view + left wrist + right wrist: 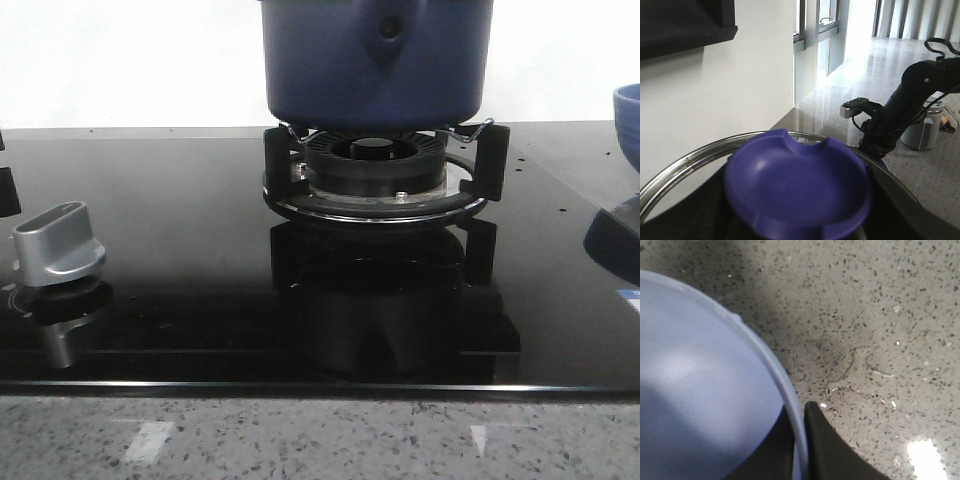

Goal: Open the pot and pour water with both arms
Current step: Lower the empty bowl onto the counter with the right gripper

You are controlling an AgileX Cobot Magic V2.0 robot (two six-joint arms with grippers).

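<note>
The right end effector (799, 412) is clamped on the rim of a pale blue bowl (700, 390), one finger inside and one outside, above the speckled bench (880, 340). Whether the left end effector is gripping anything I cannot tell: its wrist view is filled by a lid's blue handle (795, 190) and steel rim (690, 160), and no fingers can be made out.

The pot (375, 60) sits on the burner (375, 165) at the middle of the black hob (180, 250), its top cut off by the front view, so I cannot say whether it is covered. The bowl shows only at the right edge, well apart from the pot.

The main risk, as I judge it, is the thin pinch on the bowl rim. A full bowl could twist in that grip and spill onto the hob or bench before reaching the pot. The lid could also slip if its hold is weak. The stove dial (60, 240) is clear of both paths.
</note>
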